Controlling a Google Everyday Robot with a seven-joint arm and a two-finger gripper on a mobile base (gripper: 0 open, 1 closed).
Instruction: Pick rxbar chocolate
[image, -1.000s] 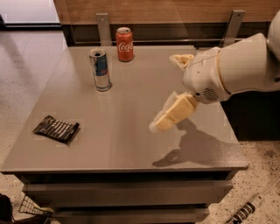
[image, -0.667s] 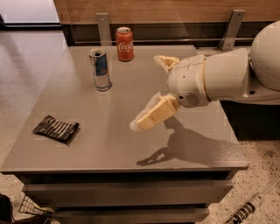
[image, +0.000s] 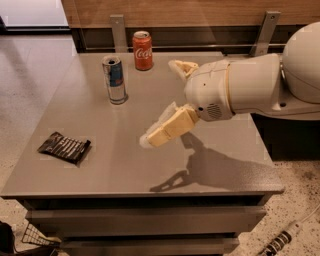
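Step in hand: reach toward the snack bar; no contact yet.

- Snack bar (image: 64, 147): dark wrapper, lying flat at the lower left of the frame, near the left edge of the grey table (image: 100, 175). Long side runs slightly askew to the table's front edge. Nothing touches it.
- Gripper (image: 161, 102): hangs above the middle of the table, well apart from the bar and to its right in the frame. Jaws spread wide and holding nothing. One finger points down-left; the other shows higher up, toward the top centre.
- Blue-and-silver can (image: 115, 80) stands upright in the upper left-centre; red can (image: 142, 50) stands behind it near the far edge. Both are well apart from the bar.

How to do it well (judgement):
- Travel toward the lower left, passing in front of the blue-and-silver can, not over it. The arm's bulk is the thing likely to clip the can.
- Turn the wrist so the fingers straddle the bar's short width, not its length.
- Come down from above, centred on the bar. It is flat, so the fingertips must reach almost to the tabletop before closing.
- Close gently: a crinkly wrapper may slip or skid toward the nearby table edge.
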